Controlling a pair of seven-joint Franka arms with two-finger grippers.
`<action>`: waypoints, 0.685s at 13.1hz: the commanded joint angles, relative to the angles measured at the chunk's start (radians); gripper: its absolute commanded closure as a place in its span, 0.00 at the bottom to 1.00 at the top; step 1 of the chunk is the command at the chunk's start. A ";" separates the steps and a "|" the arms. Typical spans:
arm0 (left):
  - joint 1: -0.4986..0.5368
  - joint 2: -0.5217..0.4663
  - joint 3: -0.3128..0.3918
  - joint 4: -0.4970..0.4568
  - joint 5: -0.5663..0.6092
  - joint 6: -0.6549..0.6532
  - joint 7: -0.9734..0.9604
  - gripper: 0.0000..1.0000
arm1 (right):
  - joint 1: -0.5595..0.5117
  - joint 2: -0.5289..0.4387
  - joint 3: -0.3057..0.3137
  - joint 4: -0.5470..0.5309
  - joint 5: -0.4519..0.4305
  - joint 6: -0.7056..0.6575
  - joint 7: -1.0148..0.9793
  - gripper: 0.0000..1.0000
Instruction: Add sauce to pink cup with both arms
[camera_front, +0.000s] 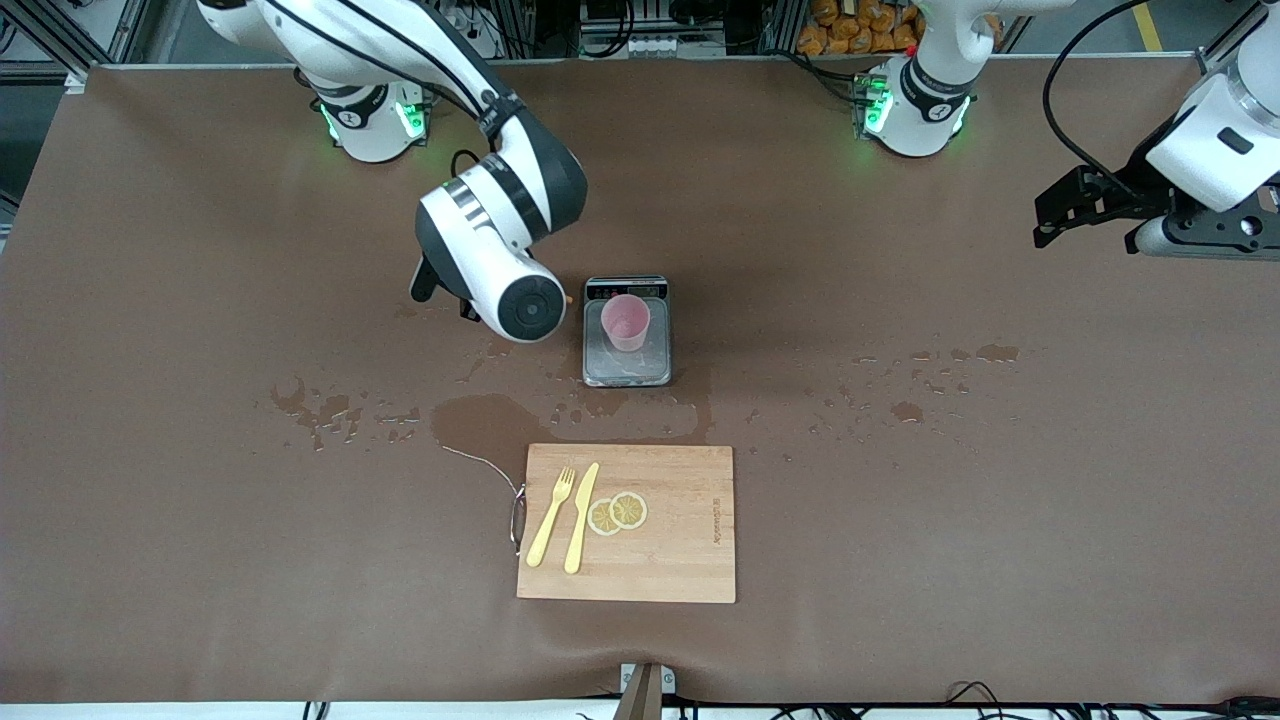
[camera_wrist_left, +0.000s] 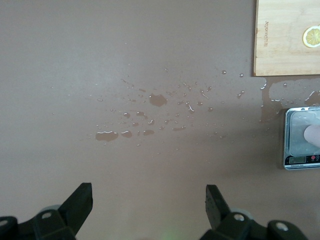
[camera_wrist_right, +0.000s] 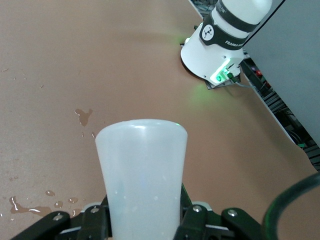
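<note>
The pink cup (camera_front: 626, 322) stands on the steel plate of a small scale (camera_front: 627, 372) in the middle of the table. My right gripper (camera_wrist_right: 144, 220) is shut on the sauce bottle (camera_wrist_right: 142, 170), a whitish translucent body that fills the right wrist view. In the front view the right arm's wrist (camera_front: 500, 270) hangs beside the scale and hides the gripper. Only the bottle's orange nozzle tip (camera_front: 569, 298) peeks out, pointing toward the cup and short of its rim. My left gripper (camera_front: 1062, 212) is open and empty, waiting over the left arm's end of the table (camera_wrist_left: 149, 200).
A wooden cutting board (camera_front: 670, 530) with a yellow fork (camera_front: 551, 516), knife (camera_front: 581, 516) and lemon slices (camera_front: 618, 512) lies nearer the front camera than the scale. Water puddles (camera_front: 480, 420) and drops (camera_front: 940, 370) spot the brown table. The scale also shows in the left wrist view (camera_wrist_left: 295, 150).
</note>
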 joint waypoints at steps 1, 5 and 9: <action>-0.002 0.006 0.003 0.003 -0.011 0.018 0.000 0.00 | 0.031 0.103 -0.008 0.160 -0.048 -0.093 0.033 0.53; 0.003 0.004 0.003 0.002 -0.011 0.021 0.002 0.00 | 0.046 0.178 -0.011 0.321 -0.051 -0.179 0.041 0.55; 0.007 -0.001 0.003 -0.004 -0.013 0.018 0.000 0.00 | 0.057 0.209 -0.010 0.347 -0.066 -0.203 0.041 0.66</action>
